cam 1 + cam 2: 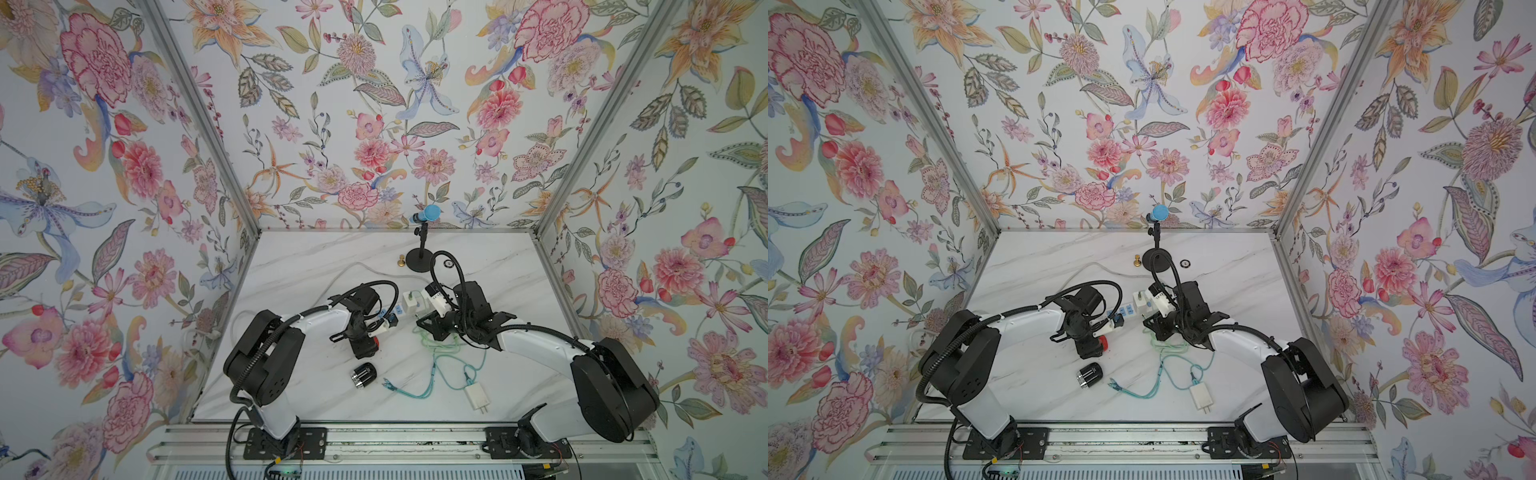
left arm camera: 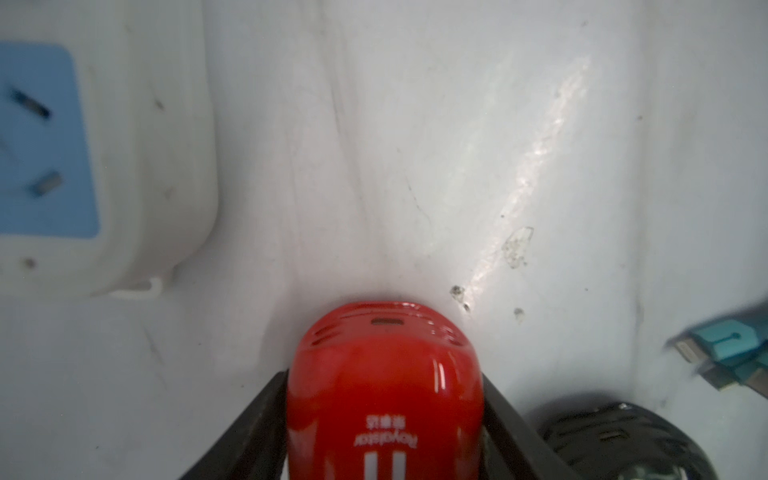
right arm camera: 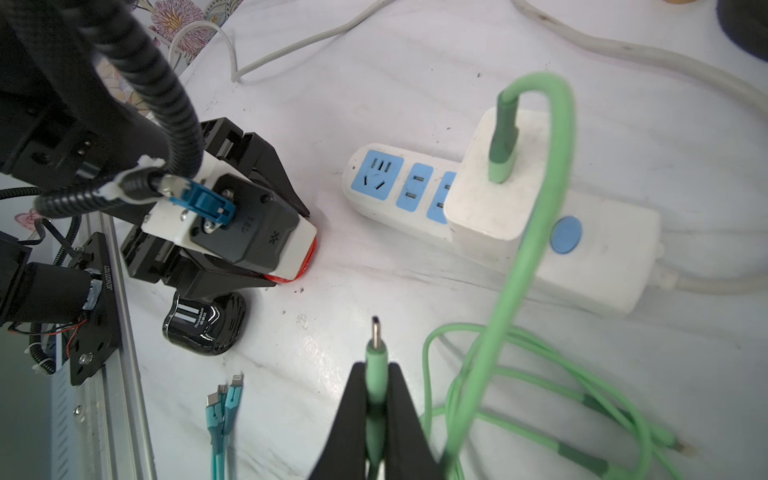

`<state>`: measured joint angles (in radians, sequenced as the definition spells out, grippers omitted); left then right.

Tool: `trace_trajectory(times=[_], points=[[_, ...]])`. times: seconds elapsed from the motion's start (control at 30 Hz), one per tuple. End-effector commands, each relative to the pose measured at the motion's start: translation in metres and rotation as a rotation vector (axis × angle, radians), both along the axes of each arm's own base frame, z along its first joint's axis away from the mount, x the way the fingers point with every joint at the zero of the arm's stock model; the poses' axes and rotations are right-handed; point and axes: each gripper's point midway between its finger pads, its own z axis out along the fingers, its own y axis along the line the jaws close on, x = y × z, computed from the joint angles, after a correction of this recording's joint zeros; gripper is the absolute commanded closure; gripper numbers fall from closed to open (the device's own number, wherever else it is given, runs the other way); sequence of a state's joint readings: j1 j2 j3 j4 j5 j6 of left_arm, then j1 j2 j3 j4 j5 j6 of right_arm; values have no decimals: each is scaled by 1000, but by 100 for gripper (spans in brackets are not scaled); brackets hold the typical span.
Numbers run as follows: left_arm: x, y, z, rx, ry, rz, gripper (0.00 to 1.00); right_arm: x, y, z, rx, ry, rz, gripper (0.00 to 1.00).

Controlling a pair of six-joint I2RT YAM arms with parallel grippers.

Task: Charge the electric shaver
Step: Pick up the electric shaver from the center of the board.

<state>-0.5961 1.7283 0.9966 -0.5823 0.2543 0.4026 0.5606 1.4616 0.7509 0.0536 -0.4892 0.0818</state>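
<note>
Left claw grips the red shaver, right claw pinches the green plug — open marble between them

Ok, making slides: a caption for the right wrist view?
Right tool grips the green plug; left tool holds the red shaver beside the power strip.

Bare tabletop between red shaver, green plug; power strip alongside.

The marble bench carries a power strip ahead of the right end effector, a black shaver beside the left end effector.
</note>
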Motion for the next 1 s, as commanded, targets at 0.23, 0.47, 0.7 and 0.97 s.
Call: trace_trajectory(times=[0.23, 0.47, 0.7, 0.97], points=[[-35, 19, -33, 116, 175, 6, 62, 5, 2, 16, 6, -38, 18, 97], [-8, 0, 19, -38, -11, 0, 75, 7, -5, 18, -59, -35, 10, 97], [9, -4, 82, -141, -279, -7, 100, -1, -3, 49, -167, -38, 96, 97], [12, 10, 150, -98, -649, -56, 100, -36, 15, 86, -155, 35, 304, 97]])
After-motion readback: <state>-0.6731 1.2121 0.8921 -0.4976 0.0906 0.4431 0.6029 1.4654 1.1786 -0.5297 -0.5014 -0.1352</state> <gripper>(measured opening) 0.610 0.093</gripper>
